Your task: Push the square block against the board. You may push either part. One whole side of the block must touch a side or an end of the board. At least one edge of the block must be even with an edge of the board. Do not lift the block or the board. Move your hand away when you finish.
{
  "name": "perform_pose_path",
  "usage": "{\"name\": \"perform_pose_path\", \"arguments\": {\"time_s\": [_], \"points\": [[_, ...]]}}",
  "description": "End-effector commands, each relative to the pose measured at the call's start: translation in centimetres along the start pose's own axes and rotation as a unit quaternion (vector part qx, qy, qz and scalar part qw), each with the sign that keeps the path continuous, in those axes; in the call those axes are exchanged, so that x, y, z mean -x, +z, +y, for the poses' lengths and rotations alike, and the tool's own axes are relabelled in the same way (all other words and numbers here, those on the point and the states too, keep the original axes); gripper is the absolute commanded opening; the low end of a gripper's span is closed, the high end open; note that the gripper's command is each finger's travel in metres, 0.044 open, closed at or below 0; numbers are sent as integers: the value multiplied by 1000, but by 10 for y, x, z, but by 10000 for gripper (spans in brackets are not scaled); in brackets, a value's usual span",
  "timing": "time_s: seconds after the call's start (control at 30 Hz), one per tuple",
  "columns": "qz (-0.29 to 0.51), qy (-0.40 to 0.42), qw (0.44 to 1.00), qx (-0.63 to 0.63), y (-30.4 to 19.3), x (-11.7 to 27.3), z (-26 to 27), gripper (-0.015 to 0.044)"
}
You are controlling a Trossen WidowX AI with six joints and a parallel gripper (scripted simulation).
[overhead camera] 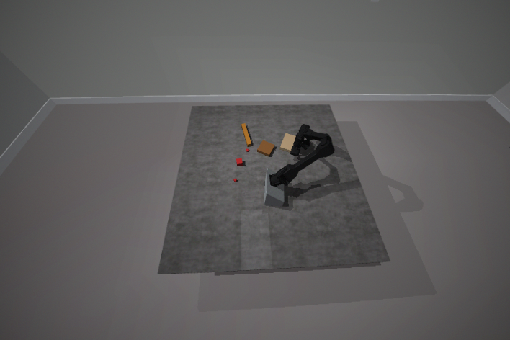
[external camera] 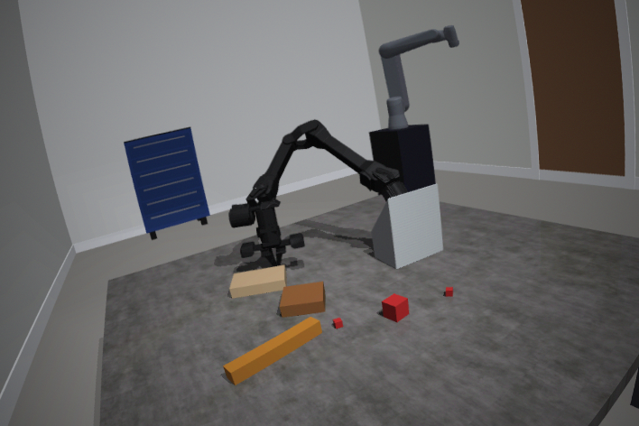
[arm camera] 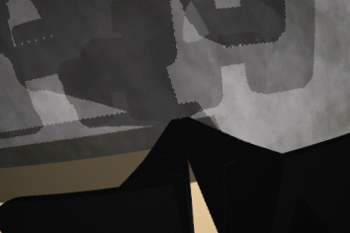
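A tan square block (overhead camera: 287, 141) (external camera: 256, 281) lies flat on the grey mat (overhead camera: 214, 224). A brown square block (overhead camera: 266, 148) (external camera: 301, 298) lies close beside it, apart from it. The long orange board (overhead camera: 246, 134) (external camera: 272, 350) lies beyond the brown block, not touching either block. My gripper (overhead camera: 297, 149) (external camera: 272, 259) (arm camera: 180, 126) is shut and empty. It is down at mat level, right behind the tan block's far side. In the wrist view the tan block (arm camera: 202, 212) shows just under and in front of the fingers; I cannot tell whether they touch.
Three red cubes (overhead camera: 239, 161) (external camera: 394, 306) of different sizes lie on the mat near the board. The arm's grey pedestal (overhead camera: 274, 195) (external camera: 412, 226) stands mid-mat. A blue cabinet (external camera: 165, 178) and a grey second arm (external camera: 394, 69) are behind.
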State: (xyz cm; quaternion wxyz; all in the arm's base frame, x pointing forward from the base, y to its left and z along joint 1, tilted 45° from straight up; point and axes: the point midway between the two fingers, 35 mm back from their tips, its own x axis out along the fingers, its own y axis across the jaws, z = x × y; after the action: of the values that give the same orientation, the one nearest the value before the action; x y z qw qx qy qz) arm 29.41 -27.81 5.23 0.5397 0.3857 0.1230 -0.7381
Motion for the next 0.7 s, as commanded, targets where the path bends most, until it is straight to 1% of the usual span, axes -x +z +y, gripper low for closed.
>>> {"name": "perform_pose_path", "arguments": {"time_s": [0.0, 0.67], "points": [[1, -1, 1000, 0, -6, -1, 0, 0], [2, -2, 1000, 0, -29, -2, 2, 0]]}}
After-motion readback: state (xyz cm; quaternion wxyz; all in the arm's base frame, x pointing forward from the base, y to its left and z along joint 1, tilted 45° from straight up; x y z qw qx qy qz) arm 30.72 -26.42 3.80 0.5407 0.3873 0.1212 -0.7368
